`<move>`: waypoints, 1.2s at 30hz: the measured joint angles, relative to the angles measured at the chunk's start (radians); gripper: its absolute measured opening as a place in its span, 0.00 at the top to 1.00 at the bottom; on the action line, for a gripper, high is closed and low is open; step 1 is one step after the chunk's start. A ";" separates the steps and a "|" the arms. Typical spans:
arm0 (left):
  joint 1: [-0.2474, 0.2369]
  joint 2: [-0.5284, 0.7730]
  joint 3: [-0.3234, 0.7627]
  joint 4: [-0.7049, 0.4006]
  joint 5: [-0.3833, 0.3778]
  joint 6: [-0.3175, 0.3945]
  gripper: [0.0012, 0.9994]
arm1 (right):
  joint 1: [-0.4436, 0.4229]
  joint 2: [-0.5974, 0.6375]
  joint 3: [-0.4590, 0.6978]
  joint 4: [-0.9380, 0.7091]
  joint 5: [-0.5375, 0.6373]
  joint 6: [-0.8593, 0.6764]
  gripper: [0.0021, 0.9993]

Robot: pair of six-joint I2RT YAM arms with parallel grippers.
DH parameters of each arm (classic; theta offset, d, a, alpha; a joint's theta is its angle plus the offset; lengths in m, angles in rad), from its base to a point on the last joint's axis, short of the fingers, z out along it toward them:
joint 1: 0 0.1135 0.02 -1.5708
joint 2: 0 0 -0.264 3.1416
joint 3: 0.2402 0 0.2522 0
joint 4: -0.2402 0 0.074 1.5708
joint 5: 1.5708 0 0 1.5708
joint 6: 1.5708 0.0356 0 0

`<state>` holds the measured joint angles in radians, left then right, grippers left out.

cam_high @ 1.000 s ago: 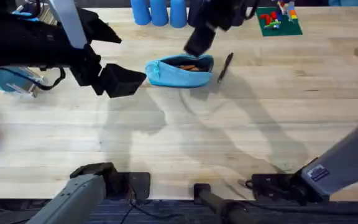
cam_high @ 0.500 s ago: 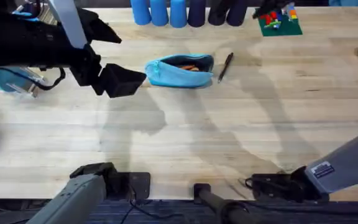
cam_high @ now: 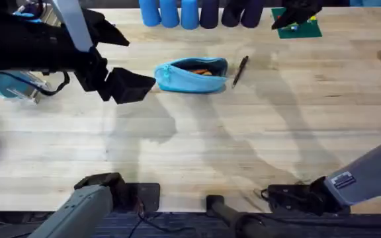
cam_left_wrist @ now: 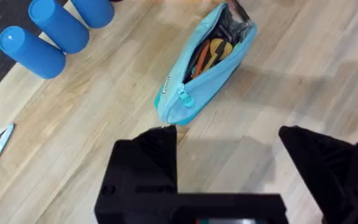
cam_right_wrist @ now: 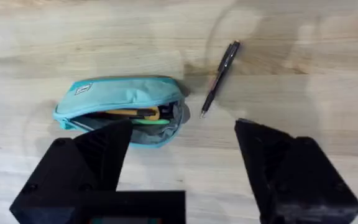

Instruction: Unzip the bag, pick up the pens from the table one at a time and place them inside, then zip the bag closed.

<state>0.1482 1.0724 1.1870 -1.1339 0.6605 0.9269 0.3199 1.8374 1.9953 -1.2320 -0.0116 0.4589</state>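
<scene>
Unzipped light-blue bag (cam_high: 191, 75) (orange pens inside) lies beside black pen (cam_high: 239, 71).

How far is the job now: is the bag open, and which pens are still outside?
The bag is unzipped, with orange and yellow pens inside. One black pen lies on the table beside it. Both grippers, left and right, are open and empty. Left: bag that pen, then zip closed.

Bright, even lighting; soft arm shadows cross the table (cam_high: 197, 145) below the bag (cam_high: 190, 75); near arms blurred.
</scene>
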 joint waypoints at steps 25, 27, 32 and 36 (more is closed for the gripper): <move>0.000 0.000 0.000 0.000 0.000 0.000 0.01 | 0.000 0.150 -0.014 0.022 0.147 0.230 0.00; 0.000 0.000 0.000 0.000 0.000 0.000 0.01 | 0.000 0.171 -0.032 0.053 0.146 0.234 0.00; 0.000 0.000 0.000 0.000 0.000 0.000 0.01 | 0.000 0.176 -0.101 0.128 0.132 0.246 0.00; 0.000 0.000 0.000 0.000 0.000 0.000 0.01 | 0.000 0.176 -0.187 0.194 0.122 0.257 0.00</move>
<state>0.1482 1.0725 1.1870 -1.1339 0.6605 0.9268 0.3202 2.0133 1.8085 -1.0377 0.1100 0.7164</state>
